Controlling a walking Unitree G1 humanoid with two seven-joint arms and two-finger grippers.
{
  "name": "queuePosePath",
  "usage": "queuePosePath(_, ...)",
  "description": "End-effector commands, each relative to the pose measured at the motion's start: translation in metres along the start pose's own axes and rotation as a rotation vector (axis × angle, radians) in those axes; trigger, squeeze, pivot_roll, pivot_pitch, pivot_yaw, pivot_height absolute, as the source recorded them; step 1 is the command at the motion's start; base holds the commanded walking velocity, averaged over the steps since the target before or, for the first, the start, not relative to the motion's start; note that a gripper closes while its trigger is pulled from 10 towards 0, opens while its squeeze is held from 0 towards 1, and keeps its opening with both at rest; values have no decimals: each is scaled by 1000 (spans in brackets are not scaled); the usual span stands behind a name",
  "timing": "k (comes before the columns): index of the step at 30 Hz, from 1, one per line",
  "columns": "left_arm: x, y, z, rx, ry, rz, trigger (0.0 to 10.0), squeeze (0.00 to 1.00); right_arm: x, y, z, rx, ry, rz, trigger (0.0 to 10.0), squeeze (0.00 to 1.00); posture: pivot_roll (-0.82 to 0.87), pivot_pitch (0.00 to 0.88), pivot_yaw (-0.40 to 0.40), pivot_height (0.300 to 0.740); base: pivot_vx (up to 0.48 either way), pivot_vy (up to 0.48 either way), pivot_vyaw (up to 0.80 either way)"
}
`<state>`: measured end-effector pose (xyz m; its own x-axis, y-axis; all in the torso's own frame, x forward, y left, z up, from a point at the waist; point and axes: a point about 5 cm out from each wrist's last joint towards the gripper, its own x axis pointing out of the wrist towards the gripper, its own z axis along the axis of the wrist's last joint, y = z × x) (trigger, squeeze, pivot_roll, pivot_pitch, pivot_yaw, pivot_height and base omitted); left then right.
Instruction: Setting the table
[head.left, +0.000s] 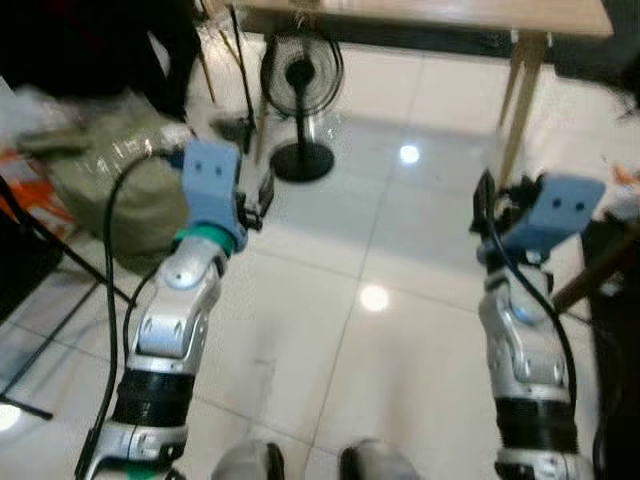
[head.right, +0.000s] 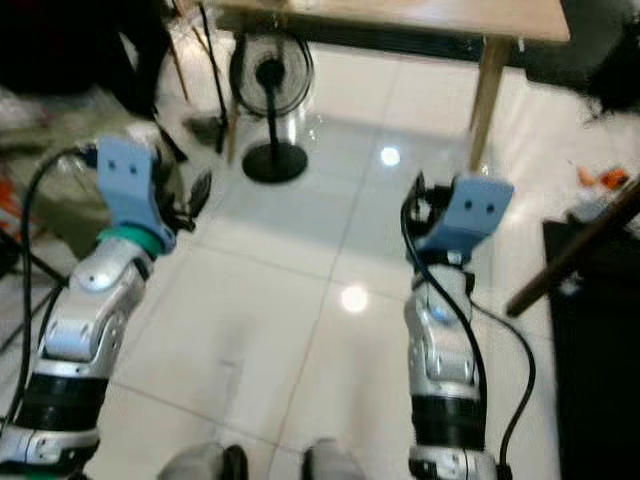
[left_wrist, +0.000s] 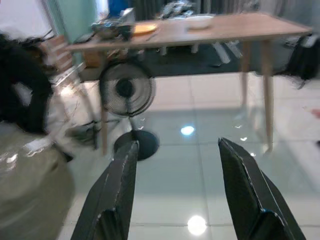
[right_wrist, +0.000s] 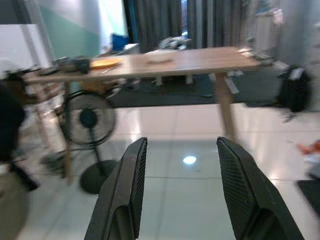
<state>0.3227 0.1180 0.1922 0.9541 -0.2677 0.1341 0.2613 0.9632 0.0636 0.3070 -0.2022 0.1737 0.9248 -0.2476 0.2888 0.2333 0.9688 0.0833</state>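
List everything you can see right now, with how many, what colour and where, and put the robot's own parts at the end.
Wooden table: one, light wood, ahead across the floor.
Yellow plate: one, on the table toward its left end.
White dish: one, near the table's middle.
Dark items: a blurred cluster, at the table's left end; count unclear.
Standing fan: one, black, on the floor by the table's left legs.
Bulky bag: one, olive, on the floor to the left.
Black bag: one, on the floor to the right of the table.
Floor: white glossy tiles.
Left end effector: black fingers, open, empty.
Right end effector: black fingers, open, empty.
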Motion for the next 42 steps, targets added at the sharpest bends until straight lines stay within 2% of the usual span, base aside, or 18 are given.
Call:
queuePosePath(1, 0, -2, -3, 3, 21, -12, 10000, 0, -2, -1, -4, 11, 21, -11, 10000, 0, 18, 0, 71, 740, 0, 0, -800)
queuePosePath(30, 1, -5, -3, 3, 21, -33, 10000, 0, -2, -2, -4, 13, 19, -15, 10000, 0, 14, 0, 75, 740, 0, 0, -800)
queuePosePath(42, 0, 2, -5, 28, 31, -16, 10000, 0, -1, -5, -4, 7, 23, -29, 10000, 0, 16, 0, 75, 740, 0, 0, -800)
